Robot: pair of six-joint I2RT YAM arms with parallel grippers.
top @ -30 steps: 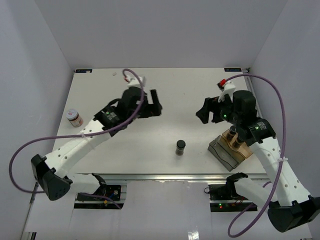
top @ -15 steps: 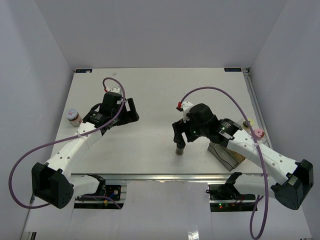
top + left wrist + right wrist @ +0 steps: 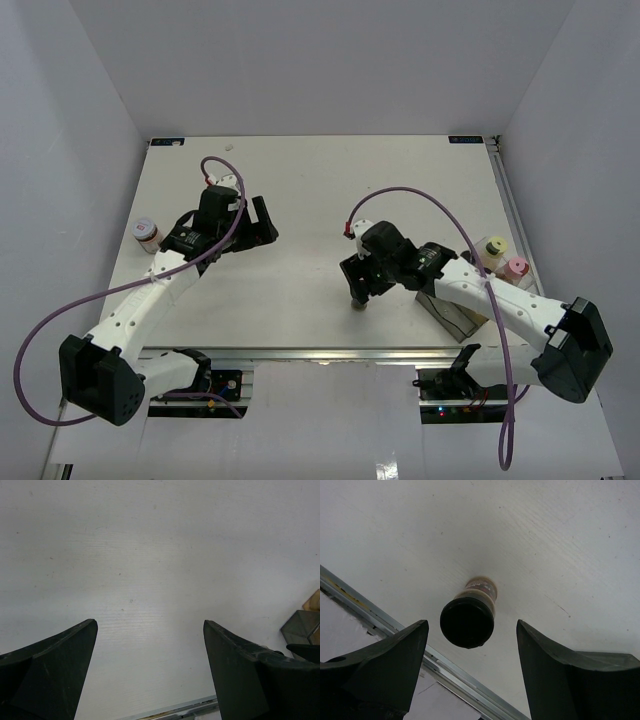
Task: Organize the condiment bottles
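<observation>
A white table [image 3: 330, 190] with a faintly grained top stands inside a plain white-walled enclosure [image 3: 320, 60]. An aluminium rail [image 3: 320, 352] runs along the table's near edge. A grey translucent rectangular tray [image 3: 452, 313] lies near the front right, skewed to that edge. A wood-coloured piece [image 3: 314, 600] shows just beyond it.

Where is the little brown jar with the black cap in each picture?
Top external: the black-capped jar stands low in the centre, near the front edge of the table, just under the right gripper.
Left wrist: not in it.
Right wrist: mid-picture, upright, between the open gripper's fingers, touching neither.
Shared landmark: the metal rail along the table's near edge, close by the jar, seen in all three views.
</observation>
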